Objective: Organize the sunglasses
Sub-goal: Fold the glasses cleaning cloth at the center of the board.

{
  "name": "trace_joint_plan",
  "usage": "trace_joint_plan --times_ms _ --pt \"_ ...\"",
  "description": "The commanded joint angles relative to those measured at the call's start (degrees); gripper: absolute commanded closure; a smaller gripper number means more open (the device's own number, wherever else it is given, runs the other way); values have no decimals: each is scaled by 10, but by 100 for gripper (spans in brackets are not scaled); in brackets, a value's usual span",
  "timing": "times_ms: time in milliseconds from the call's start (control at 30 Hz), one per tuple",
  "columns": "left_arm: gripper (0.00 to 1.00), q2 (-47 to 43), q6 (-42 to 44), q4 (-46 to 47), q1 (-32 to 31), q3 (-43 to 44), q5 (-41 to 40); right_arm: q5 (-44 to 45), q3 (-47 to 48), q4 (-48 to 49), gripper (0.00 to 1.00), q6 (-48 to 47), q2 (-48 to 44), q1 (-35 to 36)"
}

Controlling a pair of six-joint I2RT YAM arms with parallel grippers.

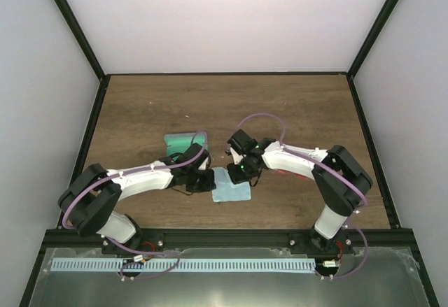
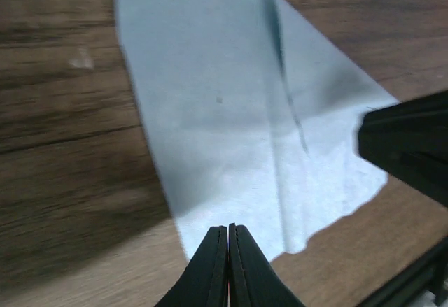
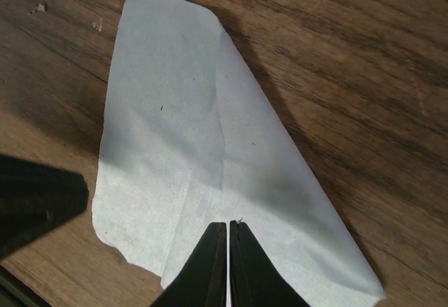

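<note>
A small light blue cloth (image 1: 231,185) lies on the wooden table between my two grippers. My left gripper (image 1: 210,181) is at its left edge, jaws pressed together partway along it. My right gripper (image 1: 242,172) is at the cloth's upper right, jaws also together on the cloth (image 3: 228,223), where a crease (image 3: 222,146) ends. Each wrist view shows the other gripper as a dark shape beside the cloth. Of the sunglasses I see only a thin red sliver (image 1: 285,174) beside my right forearm; the rest is hidden.
A case with a green inside (image 1: 182,143) sits just behind my left wrist, partly covered by the arm. Black frame rails (image 1: 91,136) border the table on the left, the right and the back. The arm bases stand at the near edge.
</note>
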Motion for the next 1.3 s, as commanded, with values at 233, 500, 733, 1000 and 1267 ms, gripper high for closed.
trace_joint_plan --times_ms 233,500,733,1000,1267 --pt "96 44 -21 130 -15 -1 80 -35 17 31 97 -6 25 -2" --pt "96 100 8 88 -15 -6 53 -59 -14 48 97 -4 38 -2" --pt "96 103 21 58 -15 -18 35 -38 -23 51 97 -4 54 -13" --pt "96 95 33 42 -15 -34 31 -15 -9 35 97 -21 55 -61" --pt "96 103 38 34 -15 -35 27 -6 25 24 98 -46 73 -91"
